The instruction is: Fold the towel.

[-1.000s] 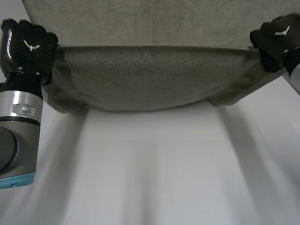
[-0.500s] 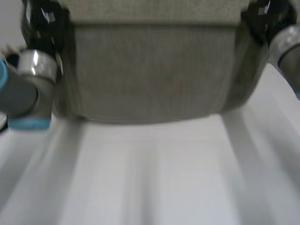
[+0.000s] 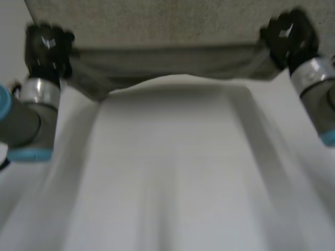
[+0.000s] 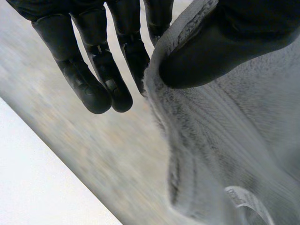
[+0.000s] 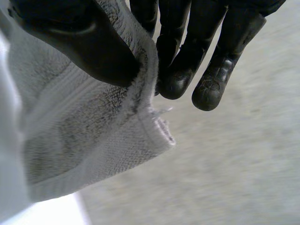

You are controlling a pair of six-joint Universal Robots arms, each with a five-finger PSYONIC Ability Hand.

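Observation:
A grey-beige towel [image 3: 157, 23] hangs in the air between my hands, high over the white table [image 3: 172, 172]. My left hand [image 3: 48, 44] pinches the towel's upper left corner [image 4: 197, 140] between thumb [image 4: 220, 51] and fingers [image 4: 98, 84]. My right hand [image 3: 287, 36] pinches the upper right corner [image 5: 93, 140] the same way, thumb [image 5: 89, 42] on top and fingers [image 5: 187, 61] behind. The held edge [image 3: 167, 57] is stretched nearly straight between the two hands, well above the table.
Bare white table reaches from below the towel to the near edge. My grey forearms [image 3: 31, 115] stand at both sides of it. A sewn label [image 4: 246, 199] shows on the cloth near the left corner.
Both hands have swung the hanging towel through the air by its upper edge. The hanging cloth that reached far toward me is now a narrow band between my hands.

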